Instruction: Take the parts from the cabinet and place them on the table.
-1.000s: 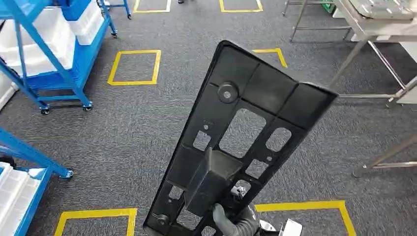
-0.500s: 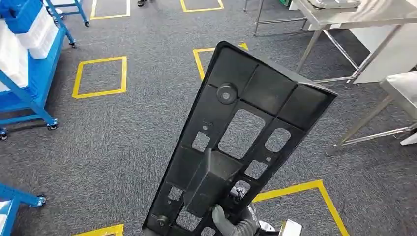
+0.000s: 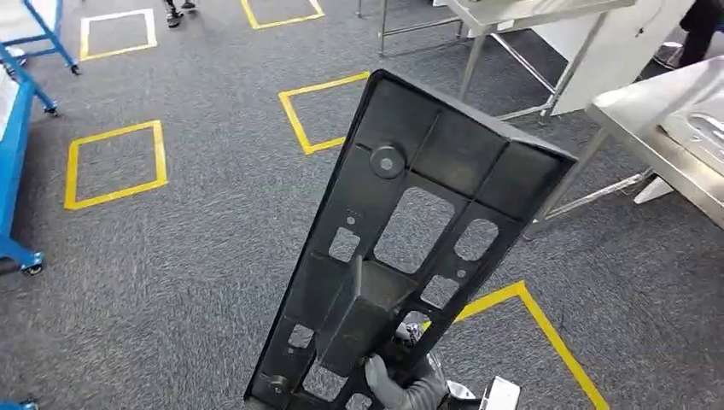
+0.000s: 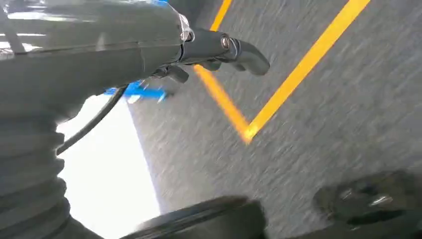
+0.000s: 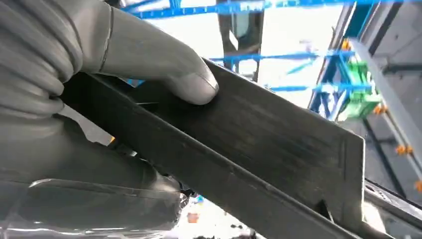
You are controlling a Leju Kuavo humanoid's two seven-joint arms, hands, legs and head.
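Note:
A long black plastic panel (image 3: 410, 231) with several cut-outs and a round boss stands tilted in front of me, above the carpet. My right hand (image 3: 399, 386) grips it at its lower end, by a boxy rib. In the right wrist view the grey thumb (image 5: 164, 64) presses on a flat edge of the panel (image 5: 278, 149). My left hand (image 4: 219, 47) hangs over the grey floor with its dark fingers apart and nothing in them. A steel table (image 3: 657, 132) stands at the right, beyond the panel's top corner.
A second steel table (image 3: 504, 13) stands farther back. A blue cart (image 3: 13, 145) is at the left edge. Yellow tape squares (image 3: 115, 162) mark the grey carpet. A person's feet (image 3: 175, 8) show at the far top, and another person stands at the top right (image 3: 702, 26).
The whole scene has slid left as the camera turned right: the blue racks have gone out at the left and the steel table has come in at the right. The panel stays in my right hand.

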